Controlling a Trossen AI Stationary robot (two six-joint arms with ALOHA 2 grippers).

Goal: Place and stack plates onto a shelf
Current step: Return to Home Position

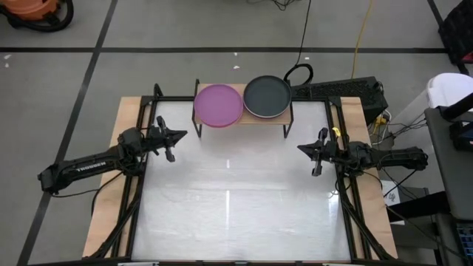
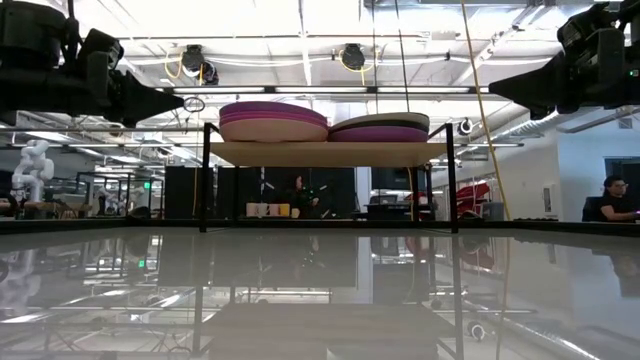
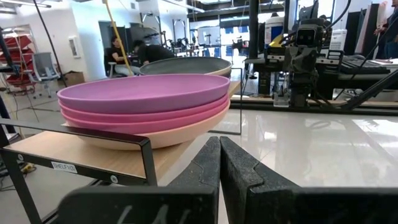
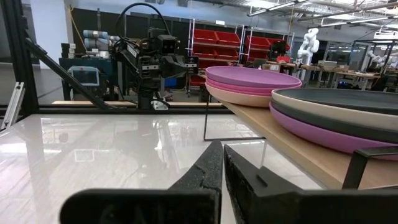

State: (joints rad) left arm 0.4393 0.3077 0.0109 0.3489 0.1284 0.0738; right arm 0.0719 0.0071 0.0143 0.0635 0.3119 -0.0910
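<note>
Two stacks of plates rest on the light-wood shelf (image 1: 242,118) at the table's far edge. The left stack (image 1: 218,104) has a purple plate on top, pink and beige ones beneath (image 3: 146,106). The right stack (image 1: 267,96) has a dark grey plate on top, with beige and purple below (image 4: 336,118). My left gripper (image 1: 179,137) hovers shut above the table's left side, near the shelf's left end. My right gripper (image 1: 303,148) hovers shut above the table's right side, near the shelf's right end. Both hold nothing.
The white glossy tabletop (image 1: 236,199) spreads in front of the shelf. Black frame rails (image 1: 140,185) run along both table sides. A black box (image 1: 340,90) and cables lie behind the shelf on the right. People sit in the room beyond (image 2: 610,198).
</note>
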